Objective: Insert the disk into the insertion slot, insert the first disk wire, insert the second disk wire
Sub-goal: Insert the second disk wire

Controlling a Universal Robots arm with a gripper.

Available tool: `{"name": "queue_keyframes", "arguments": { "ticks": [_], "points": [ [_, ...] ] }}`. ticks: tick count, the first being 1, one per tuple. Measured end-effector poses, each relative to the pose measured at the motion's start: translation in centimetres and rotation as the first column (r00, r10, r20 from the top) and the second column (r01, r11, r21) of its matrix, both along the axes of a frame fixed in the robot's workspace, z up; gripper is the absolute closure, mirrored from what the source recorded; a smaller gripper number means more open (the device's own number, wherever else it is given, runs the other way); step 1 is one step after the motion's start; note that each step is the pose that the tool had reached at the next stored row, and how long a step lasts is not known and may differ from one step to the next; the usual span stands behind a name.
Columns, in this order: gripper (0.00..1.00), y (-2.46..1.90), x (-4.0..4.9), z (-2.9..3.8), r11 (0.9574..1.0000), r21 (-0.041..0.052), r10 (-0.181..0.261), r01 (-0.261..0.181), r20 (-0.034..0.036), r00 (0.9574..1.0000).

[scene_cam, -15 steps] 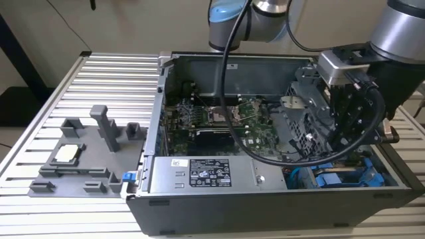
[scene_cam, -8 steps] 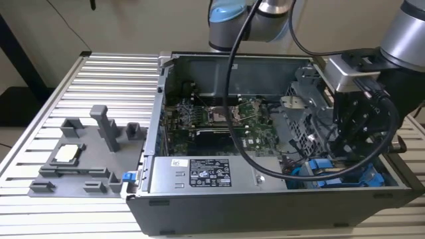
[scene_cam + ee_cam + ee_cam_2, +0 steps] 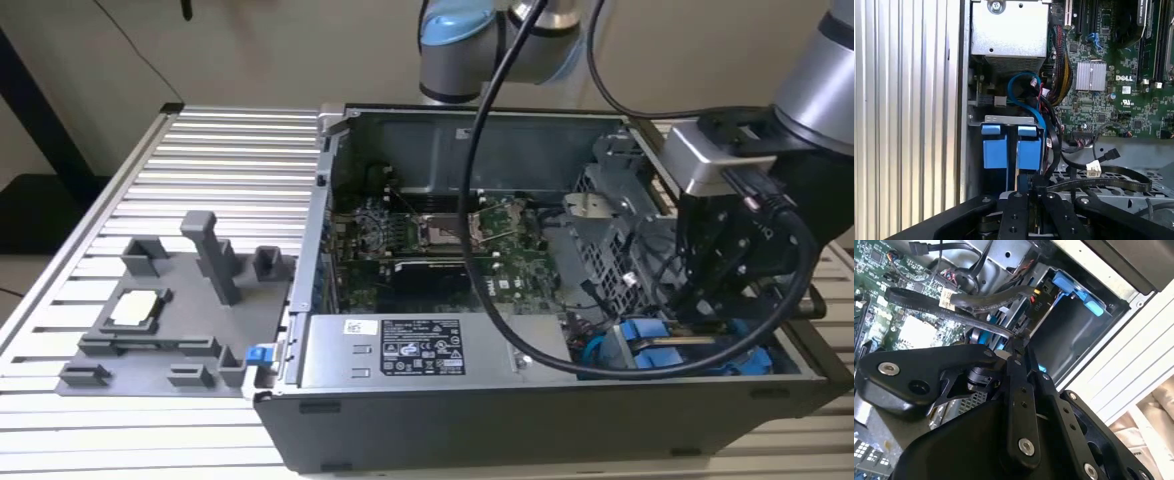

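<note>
On the ribbed aluminium table (image 3: 214, 140), we see the disk (image 3: 1009, 150) already seated in the insertion slot (image 3: 627, 250), our gripper (image 3: 1026, 192) clamped on a black wire (image 3: 1104, 184) there

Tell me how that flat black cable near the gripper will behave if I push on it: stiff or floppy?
Probably floppy. The black cable is a thin flat ribbon that sags in a loose curve over the metal cage, so it should bend aside rather than resist. It looks light, with a free plug end, and may spring back. The gripper is close beside it.
</note>
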State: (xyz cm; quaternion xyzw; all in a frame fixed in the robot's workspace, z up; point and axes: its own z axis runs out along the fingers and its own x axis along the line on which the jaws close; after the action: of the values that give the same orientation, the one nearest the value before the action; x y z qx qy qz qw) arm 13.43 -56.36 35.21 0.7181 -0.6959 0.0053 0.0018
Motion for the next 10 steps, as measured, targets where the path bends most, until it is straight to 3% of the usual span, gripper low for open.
{"name": "queue_keyframes", "arguments": {
  "ticks": [4, 10],
  "points": [
    [0.84, 0.00, 0.06, -0.27, 0.9995, 0.0164, -0.026, 0.026, -0.0002, 0.9997],
    [0.84, 0.00, 0.45, -0.32, 0.9994, 0.0171, -0.028, 0.029, -0.0025, 0.9996]
  ]
}}
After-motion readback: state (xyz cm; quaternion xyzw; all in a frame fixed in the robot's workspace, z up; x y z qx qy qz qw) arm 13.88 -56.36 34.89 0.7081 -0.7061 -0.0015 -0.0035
